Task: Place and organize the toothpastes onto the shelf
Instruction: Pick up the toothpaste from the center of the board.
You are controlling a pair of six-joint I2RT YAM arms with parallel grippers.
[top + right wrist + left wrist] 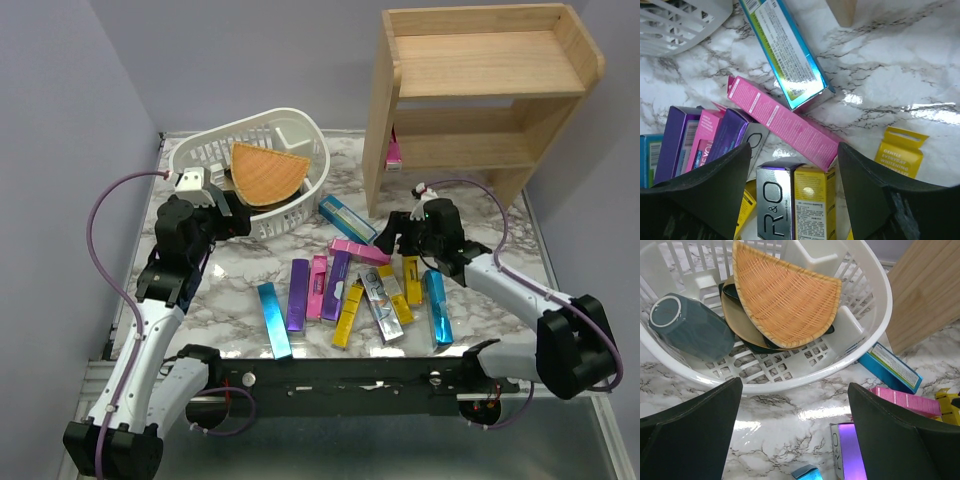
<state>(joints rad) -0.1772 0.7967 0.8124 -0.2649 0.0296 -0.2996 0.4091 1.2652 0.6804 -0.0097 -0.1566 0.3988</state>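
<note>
Several toothpastes lie scattered on the marble table before the arms, among them a pink carton (358, 251), a blue one (347, 217) and a purple one (335, 285). One pink carton (394, 150) stands on the lower tier of the wooden shelf (480, 90) at the back right. My right gripper (393, 243) (792, 155) hovers open over a silver carton (775, 200) and a yellow carton (815, 200), by the pink carton's (785, 122) end, holding nothing. My left gripper (225, 205) (795, 390) is wide open above bare marble just in front of the basket.
A white slotted basket (215, 133) at the back left holds an orange woven wedge (268, 172), dark plates and a teal cup (687, 327). The shelf's side panel (925, 295) stands right of the basket. A blue carton (892, 367) lies between them.
</note>
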